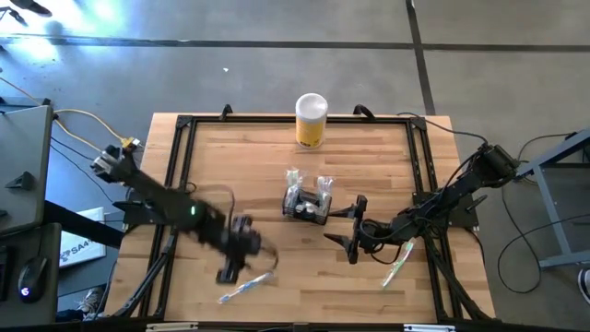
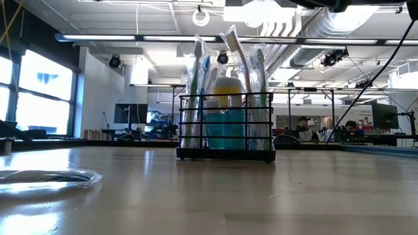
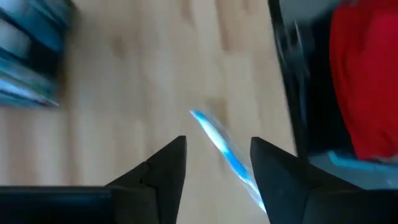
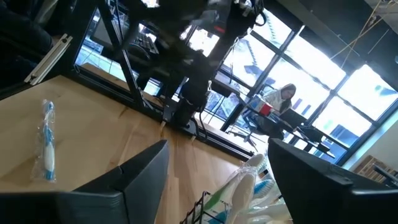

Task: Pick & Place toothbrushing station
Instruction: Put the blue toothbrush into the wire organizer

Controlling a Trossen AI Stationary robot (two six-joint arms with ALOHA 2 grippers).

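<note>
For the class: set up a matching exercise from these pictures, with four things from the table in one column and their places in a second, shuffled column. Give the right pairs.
Things:
1. wire caddy
2. yellow cylinder
3. left gripper
4. right gripper

Places:
A. far edge of the table
B. just right of the caddy, open
C. table's middle
D. over a wrapped toothbrush, near left

Pairs: 1-C, 2-A, 3-D, 4-B

No text, label, brand or number can be read clearly; a white sheet (image 1: pixel 76 247) beside the tabletop bears lettering that can only partly be made out

Bright overhead light, blurred left wrist view
</note>
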